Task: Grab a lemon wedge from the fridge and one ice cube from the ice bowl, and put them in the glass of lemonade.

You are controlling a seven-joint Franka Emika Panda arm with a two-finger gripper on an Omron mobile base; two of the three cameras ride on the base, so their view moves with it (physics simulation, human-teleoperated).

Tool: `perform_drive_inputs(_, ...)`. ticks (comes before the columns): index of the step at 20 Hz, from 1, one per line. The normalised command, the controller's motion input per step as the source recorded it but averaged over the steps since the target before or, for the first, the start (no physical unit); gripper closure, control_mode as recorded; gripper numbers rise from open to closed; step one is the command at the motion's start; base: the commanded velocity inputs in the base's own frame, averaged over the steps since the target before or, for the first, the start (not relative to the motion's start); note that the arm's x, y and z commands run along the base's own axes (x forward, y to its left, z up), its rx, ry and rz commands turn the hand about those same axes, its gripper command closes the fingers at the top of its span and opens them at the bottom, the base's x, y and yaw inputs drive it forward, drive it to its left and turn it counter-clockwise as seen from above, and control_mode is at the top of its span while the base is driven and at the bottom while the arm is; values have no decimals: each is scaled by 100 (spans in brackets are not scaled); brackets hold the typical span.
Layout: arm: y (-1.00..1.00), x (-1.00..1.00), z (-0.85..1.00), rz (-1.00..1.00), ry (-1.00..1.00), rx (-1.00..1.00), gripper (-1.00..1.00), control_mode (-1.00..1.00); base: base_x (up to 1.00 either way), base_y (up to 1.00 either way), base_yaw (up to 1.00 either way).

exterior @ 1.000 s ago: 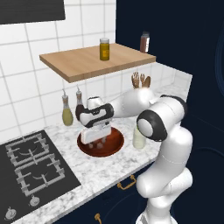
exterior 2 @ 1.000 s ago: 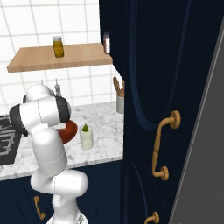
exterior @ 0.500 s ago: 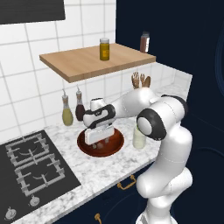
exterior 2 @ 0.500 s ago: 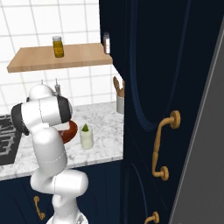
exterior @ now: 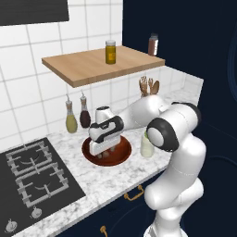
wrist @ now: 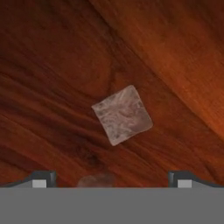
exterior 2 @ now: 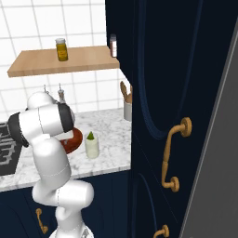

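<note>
1. We see our end effector [exterior: 103,150] lowered into the ice bowl [exterior: 121,155], which sits on the marble surface [exterior: 97,183] to the right of the hob [exterior: 34,173].
2. Its jaws stand wide apart and hold nothing; in the hand view the two fingertips [wrist: 40,179] rise at the bottom corners.
3. An ice cube [wrist: 122,114] lies on the reddish wood between them, untouched, turned diamond-wise.
4. A second, fainter cube [wrist: 95,180] shows at the lower edge of the hand view.
5. The glass of lemonade [exterior: 147,145] stands just right of the bowl, with the lemon wedge [exterior 2: 91,135] showing at its top in the right base view.
6. Two bottles [exterior: 77,116] stand against the tiled wall behind the bowl.
</note>
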Motion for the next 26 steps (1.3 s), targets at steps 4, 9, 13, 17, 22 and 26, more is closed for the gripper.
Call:
perform_drive_inputs(4, 0, 2, 0, 0, 0, 0, -100, -100, 0, 0, 0)
perform_drive_inputs(9, -1, 11, 0, 0, -12, 3, -100, -100, 0, 0, 0)
perform_drive_inputs(13, 0, 0, 0, 0, -11, 4, -100, -100, 0, 0, 0)
perform_drive_inputs(17, 0, 0, 0, 0, -9, 1, -100, -100, 0, 0, 0)
perform_drive_inputs(22, 0, 8, 0, 0, -1, 0, -100, -100, 0, 0, 0)
perform_drive_inputs(26, 0, 19, 0, 0, 0, 0, -100, -100, 0, 0, 0)
